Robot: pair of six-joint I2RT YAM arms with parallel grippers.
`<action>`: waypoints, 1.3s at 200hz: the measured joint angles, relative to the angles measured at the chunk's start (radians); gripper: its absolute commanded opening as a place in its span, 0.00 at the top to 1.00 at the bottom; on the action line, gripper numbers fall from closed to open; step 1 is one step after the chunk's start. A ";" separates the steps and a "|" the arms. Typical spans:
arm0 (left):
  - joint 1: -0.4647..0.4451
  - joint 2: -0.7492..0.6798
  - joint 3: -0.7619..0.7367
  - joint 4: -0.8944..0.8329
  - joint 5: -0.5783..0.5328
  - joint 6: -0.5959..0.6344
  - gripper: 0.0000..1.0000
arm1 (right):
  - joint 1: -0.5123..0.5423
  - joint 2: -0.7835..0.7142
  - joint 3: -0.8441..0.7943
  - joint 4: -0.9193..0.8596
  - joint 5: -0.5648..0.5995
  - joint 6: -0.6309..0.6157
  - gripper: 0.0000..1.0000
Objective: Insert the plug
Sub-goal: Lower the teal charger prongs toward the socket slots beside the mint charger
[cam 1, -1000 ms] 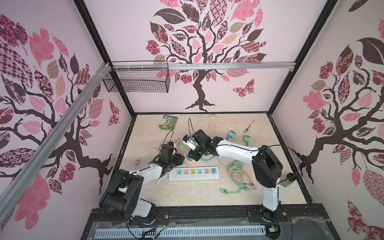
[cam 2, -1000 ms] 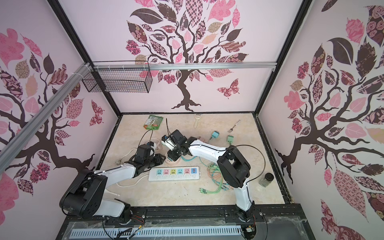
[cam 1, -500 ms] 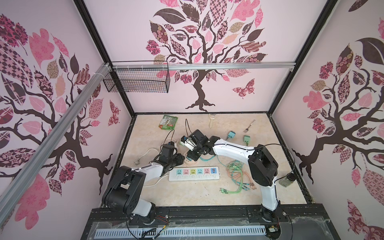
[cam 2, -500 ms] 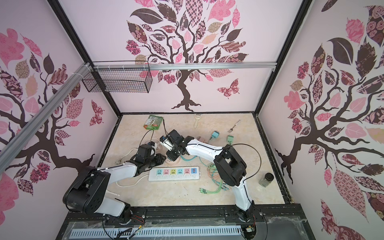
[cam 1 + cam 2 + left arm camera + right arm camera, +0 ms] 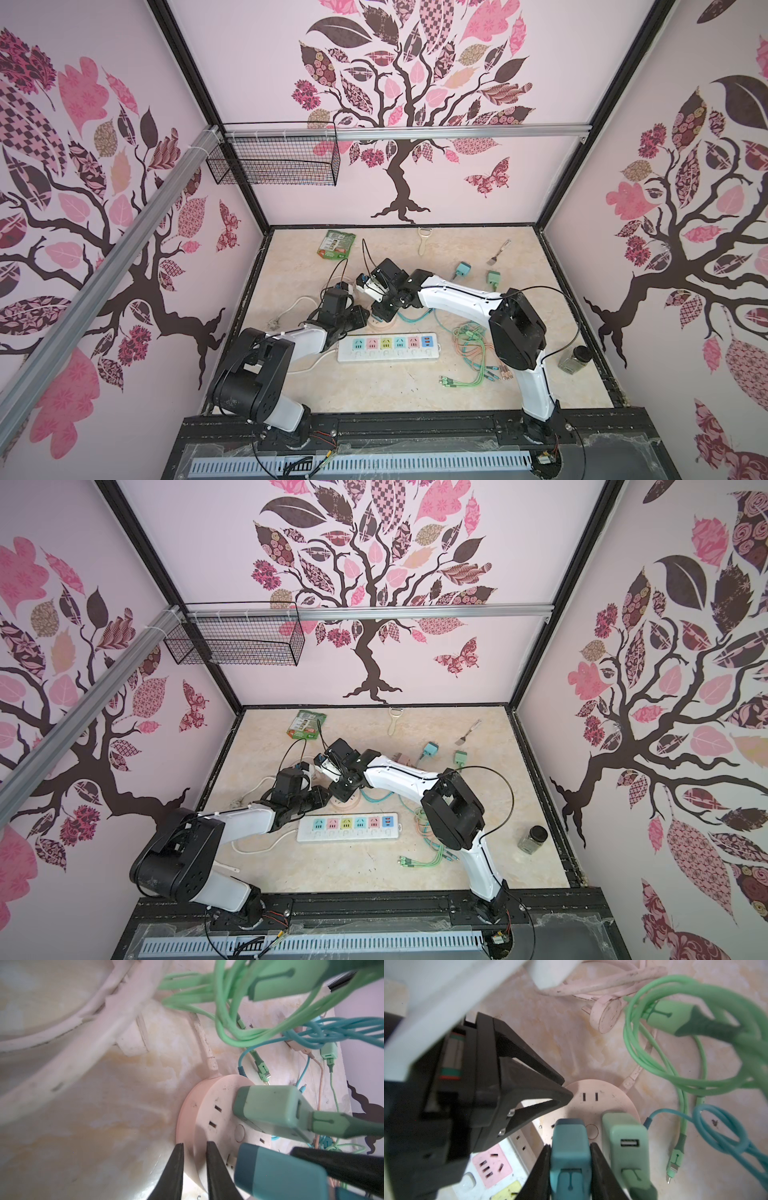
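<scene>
On the desk (image 5: 374,395), the round pink socket (image 5: 604,1093) already carries a green adapter (image 5: 625,1132). Our left claw (image 5: 194,1146), slightly open, rests at the socket's rim. Our right claw (image 5: 570,1147) pinches the teal plug (image 5: 569,1134) against the socket face. We judge that only the final seating is left.
</scene>
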 measured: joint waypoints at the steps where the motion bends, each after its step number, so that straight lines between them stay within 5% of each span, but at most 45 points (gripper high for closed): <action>1: 0.000 0.000 0.000 0.001 0.001 0.000 0.79 | 0.000 0.001 0.001 -0.001 0.001 -0.001 0.77; 194: 0.038 0.016 -0.053 0.122 0.047 -0.039 0.81 | 0.031 0.074 0.089 -0.053 0.085 -0.019 0.77; 260: 0.041 0.015 -0.055 0.124 0.051 -0.038 0.81 | 0.031 0.032 -0.026 0.074 0.085 -0.003 0.81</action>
